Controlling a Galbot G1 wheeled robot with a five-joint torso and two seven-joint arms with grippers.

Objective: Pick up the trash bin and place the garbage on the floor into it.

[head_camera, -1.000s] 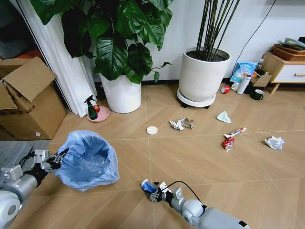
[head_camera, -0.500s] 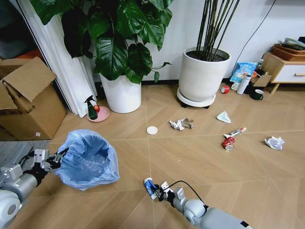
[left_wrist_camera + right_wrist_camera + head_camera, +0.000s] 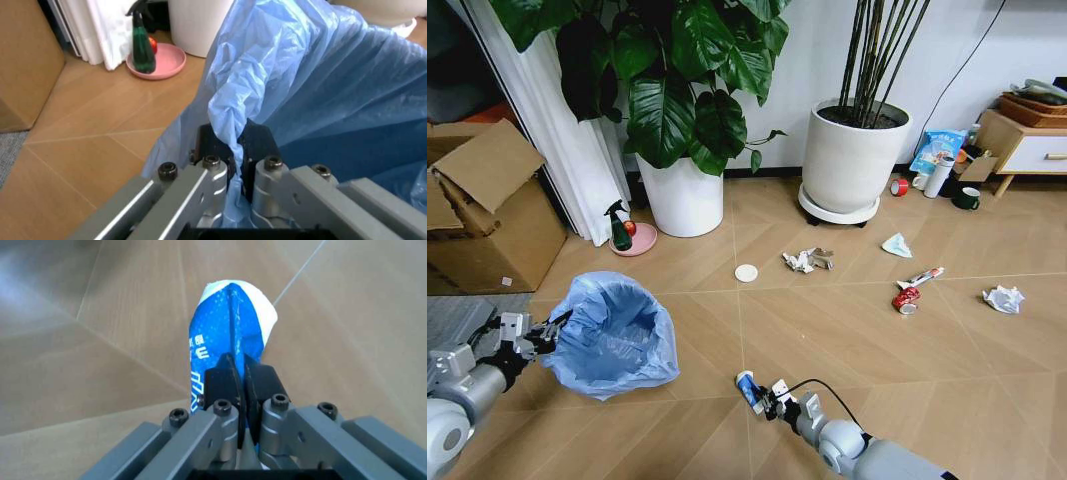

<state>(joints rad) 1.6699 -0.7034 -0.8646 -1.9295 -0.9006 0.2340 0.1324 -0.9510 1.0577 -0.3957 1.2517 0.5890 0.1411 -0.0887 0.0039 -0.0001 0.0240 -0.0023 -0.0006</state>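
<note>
Beside the left end effector [image 3: 555, 326], trash bin [image 3: 614, 335] gripped by its blue liner, blue-white wrapper [image 3: 749, 390] clamped in the right end effector [image 3: 762, 399], held just above the floor [image 3: 847, 340].

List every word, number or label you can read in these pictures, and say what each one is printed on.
Blue-white wrapper held in the shut right gripper: white print, an "E" legible, the rest too blurred.
Blue packet beside the cabinet: print too small to read.
Nothing else carries readable text.
</note>
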